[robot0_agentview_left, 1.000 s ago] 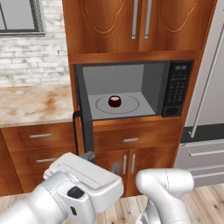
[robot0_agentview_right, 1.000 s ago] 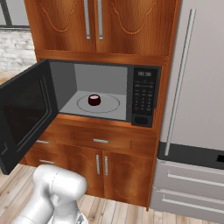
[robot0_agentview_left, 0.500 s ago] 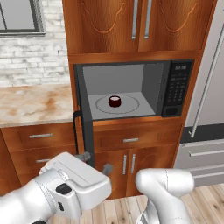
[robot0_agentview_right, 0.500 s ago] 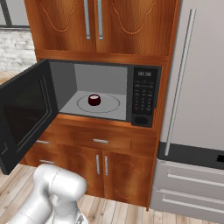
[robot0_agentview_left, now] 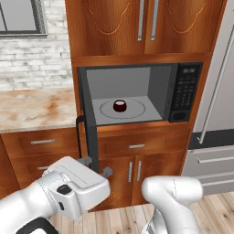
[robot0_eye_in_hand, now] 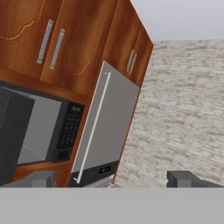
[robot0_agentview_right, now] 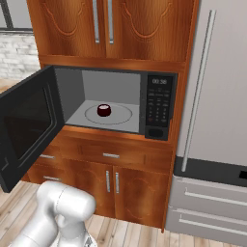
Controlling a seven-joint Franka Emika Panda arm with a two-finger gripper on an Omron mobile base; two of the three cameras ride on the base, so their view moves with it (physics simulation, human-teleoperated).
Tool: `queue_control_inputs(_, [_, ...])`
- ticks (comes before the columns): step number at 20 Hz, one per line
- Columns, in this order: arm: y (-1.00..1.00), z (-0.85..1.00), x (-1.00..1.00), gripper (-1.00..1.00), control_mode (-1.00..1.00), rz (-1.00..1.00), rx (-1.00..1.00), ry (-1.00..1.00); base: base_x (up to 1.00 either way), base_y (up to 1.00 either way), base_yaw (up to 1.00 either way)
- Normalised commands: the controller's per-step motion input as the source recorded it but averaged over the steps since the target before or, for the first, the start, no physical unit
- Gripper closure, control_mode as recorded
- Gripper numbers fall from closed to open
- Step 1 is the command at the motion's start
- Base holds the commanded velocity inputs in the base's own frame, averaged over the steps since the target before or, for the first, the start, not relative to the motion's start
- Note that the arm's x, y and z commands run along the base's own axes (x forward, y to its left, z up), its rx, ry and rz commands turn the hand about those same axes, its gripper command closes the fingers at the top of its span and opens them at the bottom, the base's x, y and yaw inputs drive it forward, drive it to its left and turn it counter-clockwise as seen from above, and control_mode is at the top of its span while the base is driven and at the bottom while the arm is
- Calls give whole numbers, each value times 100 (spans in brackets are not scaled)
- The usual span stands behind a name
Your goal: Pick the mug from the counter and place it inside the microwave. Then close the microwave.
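- Our claw [robot0_agentview_left: 95,166] has its fingers spread apart and holds nothing, low beside the microwave door [robot0_agentview_left: 87,123].
- Above and beyond it, the mug [robot0_agentview_left: 119,105] sits on the turntable inside the microwave [robot0_agentview_left: 183,91].
- We judge only closing remains; a glancing push could slip off the door's edge, leaving it ajar.
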Motion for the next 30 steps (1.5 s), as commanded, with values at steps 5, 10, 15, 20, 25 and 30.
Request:
queue_control_inputs(5, [13, -24, 37, -100, -100, -4, 0, 0, 0, 0, 0])
queue_control_inputs(10, [19, -15, 39, -100, -100, -6, 0, 0, 0, 0, 0])
queue_control_inputs(15, [30, -20, 40, -100, -100, -7, 0, 0, 0, 0, 0])
queue_control_inputs(20, [27, -17, 40, -100, -100, -8, -1, 0, 0, 0, 0])
queue_control_inputs(25, [29, -18, 43, -100, -100, -9, -2, 0, 0, 0, 0])
queue_control_inputs(30, [29, -28, 39, -100, -100, -9, -2, 0, 0, 0, 0])
